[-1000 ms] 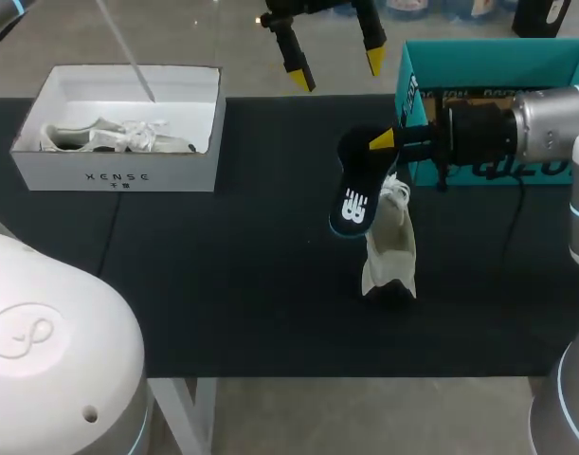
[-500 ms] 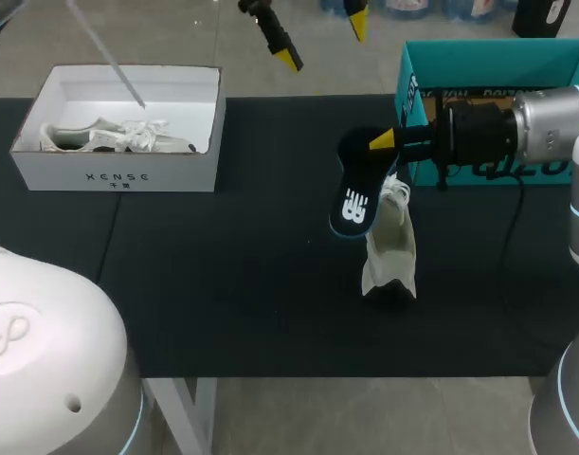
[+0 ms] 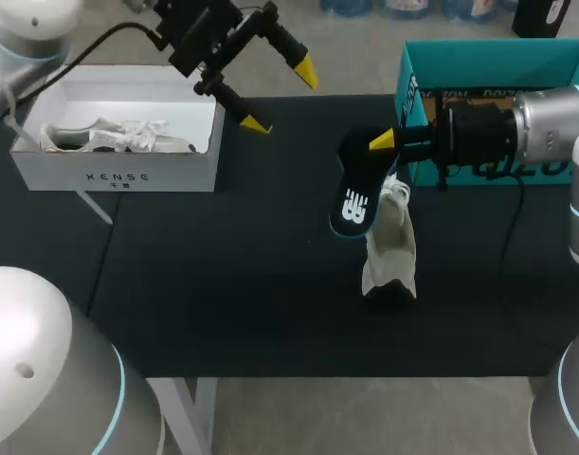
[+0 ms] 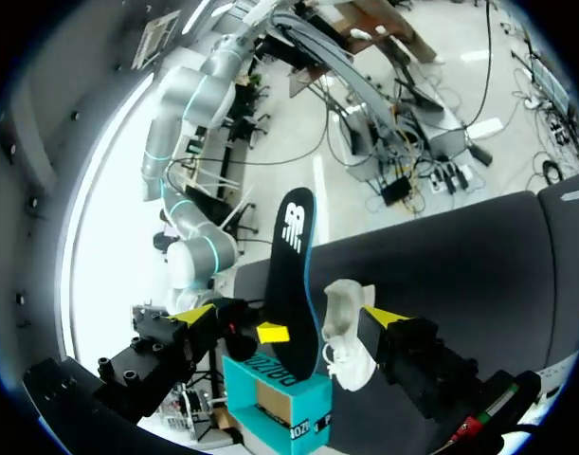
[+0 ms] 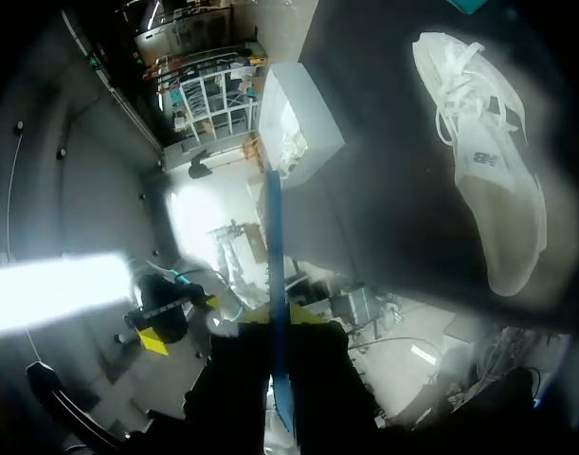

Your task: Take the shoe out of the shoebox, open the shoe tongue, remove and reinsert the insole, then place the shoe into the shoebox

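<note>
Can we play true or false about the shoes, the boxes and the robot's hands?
1. The right gripper holds the black insole. True.
2. The pale shoe sits inside the teal box. False: it is on the table, outside that box.
3. The left gripper is open and holds nothing. True.
4. The white box is empty. False: a second shoe lies in it.

Right gripper (image 3: 384,144) grips insole (image 3: 357,194) by one end, insole hanging over shoe (image 3: 389,248) on table. Left gripper (image 3: 280,98) spread wide, just right of white box (image 3: 118,175). Teal box (image 3: 479,59) behind right gripper.
</note>
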Available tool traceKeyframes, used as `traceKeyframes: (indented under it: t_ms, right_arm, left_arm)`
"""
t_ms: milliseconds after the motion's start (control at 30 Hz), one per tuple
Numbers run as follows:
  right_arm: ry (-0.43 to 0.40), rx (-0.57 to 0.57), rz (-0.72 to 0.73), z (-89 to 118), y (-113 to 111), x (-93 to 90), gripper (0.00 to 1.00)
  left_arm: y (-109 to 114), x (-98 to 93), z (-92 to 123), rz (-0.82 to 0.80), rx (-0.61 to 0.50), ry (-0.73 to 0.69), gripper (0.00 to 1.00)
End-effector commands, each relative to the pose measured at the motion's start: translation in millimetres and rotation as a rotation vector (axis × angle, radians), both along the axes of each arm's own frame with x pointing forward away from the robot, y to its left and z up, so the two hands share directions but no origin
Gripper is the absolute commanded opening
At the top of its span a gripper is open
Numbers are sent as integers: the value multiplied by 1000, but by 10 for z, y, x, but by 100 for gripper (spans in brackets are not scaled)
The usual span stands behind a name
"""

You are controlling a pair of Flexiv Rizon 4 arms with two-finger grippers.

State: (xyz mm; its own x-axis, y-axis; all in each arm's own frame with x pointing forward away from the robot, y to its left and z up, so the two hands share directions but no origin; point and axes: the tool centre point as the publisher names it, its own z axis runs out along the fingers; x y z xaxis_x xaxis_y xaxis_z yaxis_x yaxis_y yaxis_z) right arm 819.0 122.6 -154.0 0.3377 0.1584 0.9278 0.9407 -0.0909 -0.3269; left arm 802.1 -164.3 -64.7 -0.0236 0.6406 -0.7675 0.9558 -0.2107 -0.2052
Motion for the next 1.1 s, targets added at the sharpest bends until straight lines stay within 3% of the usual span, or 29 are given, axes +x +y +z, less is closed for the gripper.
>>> traceKeyframes:
  t_ms: [33, 433, 1100]
  right_arm:
    - [1, -3, 0, 3, 2, -3, 0]
    - [1, -3, 0, 3, 2, -3, 0]
    - [1, -3, 0, 3, 2, -3, 0]
  left_arm:
    - [73, -78, -119, 346, -876, 168, 100]
    - [21, -128, -236, 284, -828, 166, 100]
    - [-196, -86, -450, 105, -648, 13, 100]
